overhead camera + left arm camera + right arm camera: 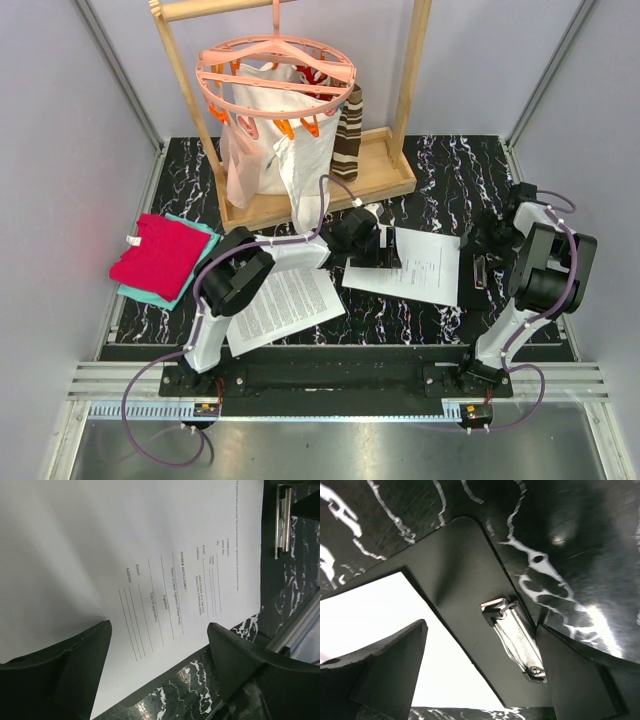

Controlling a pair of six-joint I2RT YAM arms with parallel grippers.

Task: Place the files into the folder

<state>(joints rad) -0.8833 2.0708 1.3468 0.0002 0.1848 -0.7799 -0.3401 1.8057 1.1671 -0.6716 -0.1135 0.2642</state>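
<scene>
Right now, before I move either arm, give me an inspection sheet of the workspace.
Surface: black, white-veined table.
Job's things: one printed sheet lies loose by the left arm; a second sheet lies on the folder, beside its metal clip; whether it is under the clear front, cannot tell.
Clutter: folded red-and-teal cloths at left; wooden rack at the back with pink clip hanger and white cloth bag.
Grippers: left gripper open over the second sheet; right gripper open above the folder's clip corner.
Cables: purple cables along both arms, looping by the bases.
Surroundings: grey walls; aluminium rail at the near edge.
</scene>
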